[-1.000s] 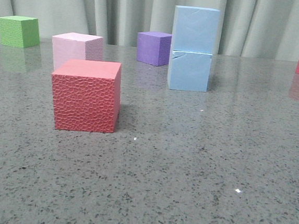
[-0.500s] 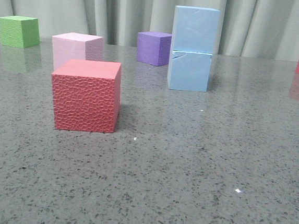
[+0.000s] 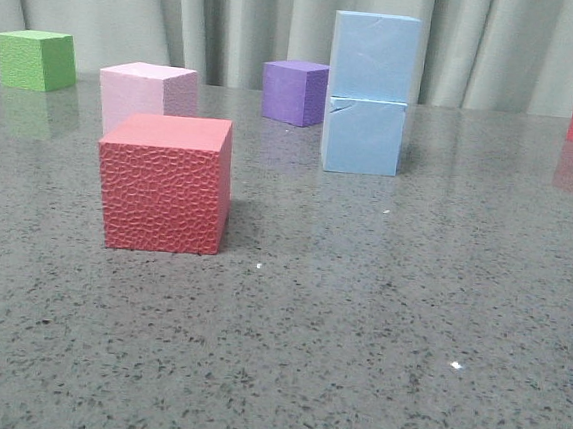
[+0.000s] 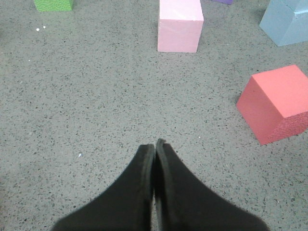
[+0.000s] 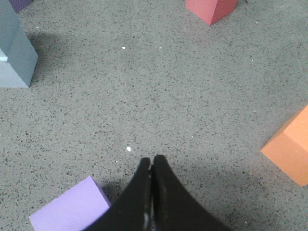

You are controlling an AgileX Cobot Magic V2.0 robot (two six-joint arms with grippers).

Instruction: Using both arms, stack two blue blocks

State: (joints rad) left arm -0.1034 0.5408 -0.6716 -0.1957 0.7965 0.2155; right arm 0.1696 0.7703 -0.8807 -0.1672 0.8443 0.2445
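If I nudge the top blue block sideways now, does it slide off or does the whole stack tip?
The top blue block sits flush on the lower blue block, so it probably slides rather than rolls. Both look like matte foam, likely light and grippy, so a low push might shift both. The lower one's crack near its upper edge suggests fragility.

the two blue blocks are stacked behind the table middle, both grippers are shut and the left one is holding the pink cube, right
Not quite: the left gripper is shut on nothing, well apart from the pink cube, per the left wrist view. The blue blocks are stacked; the right gripper is shut.
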